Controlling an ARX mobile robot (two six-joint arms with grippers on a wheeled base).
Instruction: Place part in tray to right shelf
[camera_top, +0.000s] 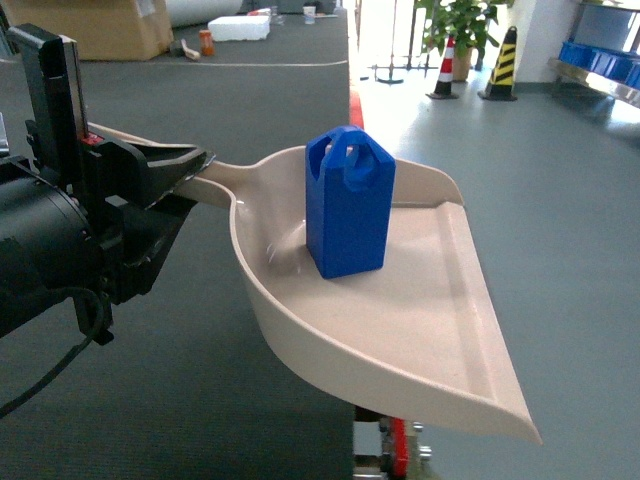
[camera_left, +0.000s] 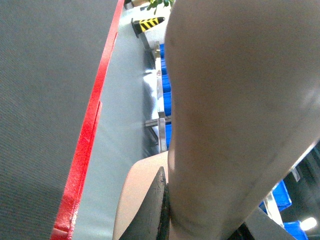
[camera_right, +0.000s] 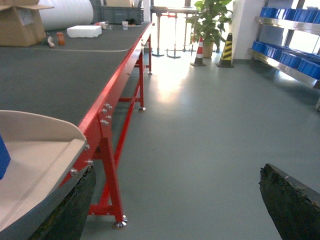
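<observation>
Warehouse-type room with a grey floor, and a long grey surface (camera_right: 60, 65) on red legs running away from the robot. Over its near end the left tool (camera_top: 165, 175) is pinching the stub handle of the tray (camera_top: 420, 330), holding it up off the surface with its open front edge pointing forward-right. The part (camera_top: 349, 203) stands upright in the tray, toward the back by the curved rim, handle loop up. The right tool (camera_right: 175, 200) is spread wide with nothing between its fingers, held well above table height just right of the tray.

The bit that matters: the right shelf (camera_right: 285, 57), with blue crates (camera_right: 300, 65) on it, is well off to the right across open floor, so my guess is the whole robot has to turn and roll over there. The tray's long axis already angles roughly that way. The left arm carries everything, and tilting the tray could tip the part.
</observation>
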